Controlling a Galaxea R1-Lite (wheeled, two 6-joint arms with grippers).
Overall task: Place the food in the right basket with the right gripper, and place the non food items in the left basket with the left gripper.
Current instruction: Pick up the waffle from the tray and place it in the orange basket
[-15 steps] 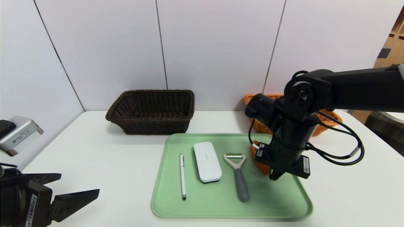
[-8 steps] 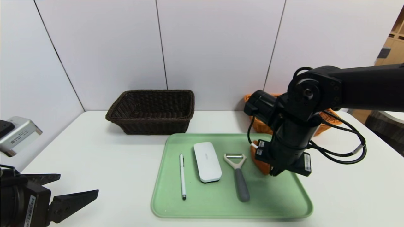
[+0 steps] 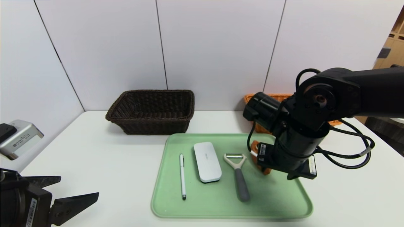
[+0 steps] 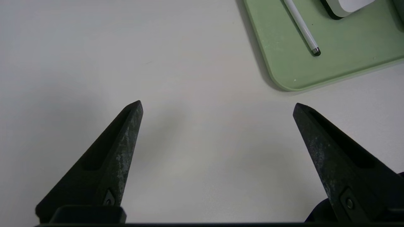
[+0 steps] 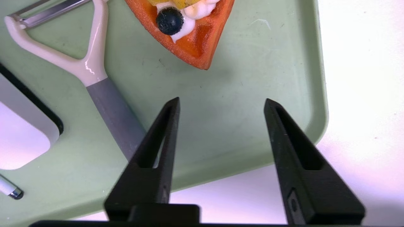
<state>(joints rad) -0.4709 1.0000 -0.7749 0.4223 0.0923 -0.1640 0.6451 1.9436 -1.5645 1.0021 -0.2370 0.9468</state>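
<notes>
The right hand hangs over the green tray, fingers apart and holding nothing. Just beyond its tips lies the orange waffle wedge, topped with cream and a berry. Beside the wedge sits the peeler, then a white case and a pen. The left hand waits wide open over the bare desk. The dark basket and the orange basket stand behind the tray.

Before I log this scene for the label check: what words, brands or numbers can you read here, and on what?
None can be read.
White case: faint mark on its lid, too small.
Right gripper: white stickers on the wrist in the head view, blurred.
Left gripper: sticker in the head view, blurred.
Silver device at the table's left edge: label lines, illegible.
</notes>
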